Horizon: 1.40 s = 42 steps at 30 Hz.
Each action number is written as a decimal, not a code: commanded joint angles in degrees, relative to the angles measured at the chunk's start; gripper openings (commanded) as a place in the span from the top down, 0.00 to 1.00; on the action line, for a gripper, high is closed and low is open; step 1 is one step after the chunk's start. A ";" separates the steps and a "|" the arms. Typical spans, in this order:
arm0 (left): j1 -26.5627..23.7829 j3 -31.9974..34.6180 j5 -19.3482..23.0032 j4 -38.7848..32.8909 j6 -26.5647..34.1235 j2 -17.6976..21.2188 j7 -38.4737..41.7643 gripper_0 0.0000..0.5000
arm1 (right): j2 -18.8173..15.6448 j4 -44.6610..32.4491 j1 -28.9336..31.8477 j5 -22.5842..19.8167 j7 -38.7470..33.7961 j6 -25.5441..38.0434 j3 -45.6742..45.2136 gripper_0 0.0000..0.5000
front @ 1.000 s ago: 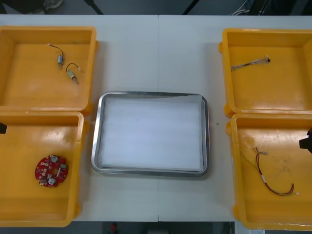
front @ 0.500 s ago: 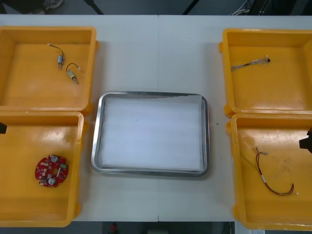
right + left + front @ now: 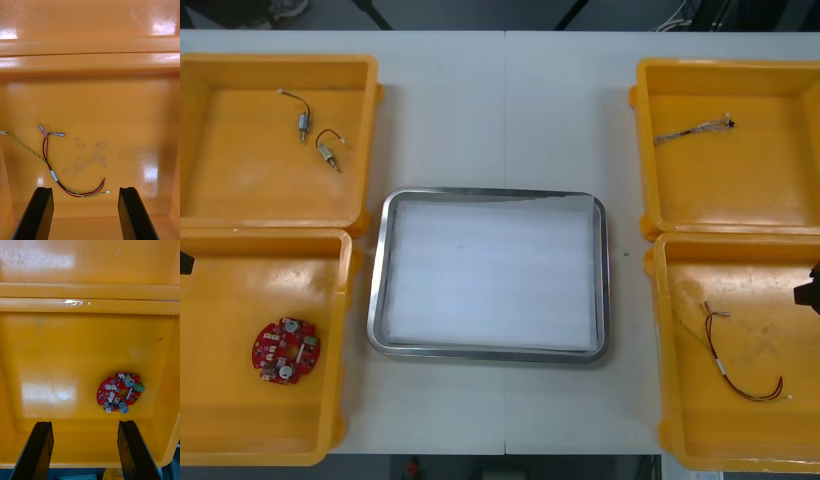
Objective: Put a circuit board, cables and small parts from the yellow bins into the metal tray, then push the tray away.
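The metal tray (image 3: 376,300), white inside, lies at the table's middle with nothing in it. A round red circuit board (image 3: 285,351) rests in the near left yellow bin (image 3: 220,420). In the left wrist view, my left gripper (image 3: 84,424) hangs open above that bin, and the board (image 3: 120,392) lies just beyond its fingers. A red and yellow cable (image 3: 735,365) lies in the near right bin (image 3: 770,440). My right gripper (image 3: 84,189) is open over it, the cable (image 3: 60,168) close to its fingertips. Neither gripper holds anything.
The far left bin (image 3: 240,190) holds two small metal parts (image 3: 315,130) with short black leads. A thin twisted cable (image 3: 692,130) lies in the far right bin (image 3: 740,200). Bare table runs beyond the tray to the far edge.
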 commanded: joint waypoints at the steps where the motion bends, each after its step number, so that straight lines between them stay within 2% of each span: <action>1: 0.70 1.71 -0.45 -1.23 -0.45 0.99 -4.37 0.00 | -2.09 -0.94 1.08 -0.34 -2.09 0.16 -1.89 0.00; 5: 0.70 1.71 -0.45 -1.23 -0.45 0.99 -4.37 0.00 | -2.09 -0.94 1.08 -0.34 -2.09 0.16 -1.89 0.00; 8: 1.84 0.13 -0.62 -0.35 -0.36 -0.86 -4.28 0.00 | -3.32 -1.20 -0.50 0.10 -2.00 0.16 -2.41 0.00; 15: 1.67 -0.22 -0.71 -0.44 -0.63 -0.42 -4.19 0.00 | -4.20 -3.40 -0.77 1.15 -1.83 0.16 -1.71 0.00; 20: 2.20 -1.89 -1.33 -0.52 -3.35 -0.42 -4.28 0.00 | -4.20 -3.40 -0.33 0.63 -1.04 0.16 -1.53 0.00; 27: 4.04 -4.53 -2.91 -0.96 -8.10 -0.42 -4.19 0.00 | -4.03 -3.75 3.89 -2.10 0.19 0.16 1.54 0.00; 34: 8.08 -6.99 -3.88 -2.19 -14.16 -0.42 -4.11 0.00 | -4.03 -7.35 9.61 1.15 1.51 -0.16 6.82 0.00; 39: 8.79 -10.42 -5.72 -2.90 -16.45 -0.68 -3.05 0.00 | -3.85 -7.53 11.45 1.07 3.01 -4.64 9.54 0.00; 42: 8.79 -12.35 -7.30 -2.90 -17.50 -1.48 -2.26 0.00 | -3.85 -7.53 12.51 2.38 4.06 -7.54 11.56 0.00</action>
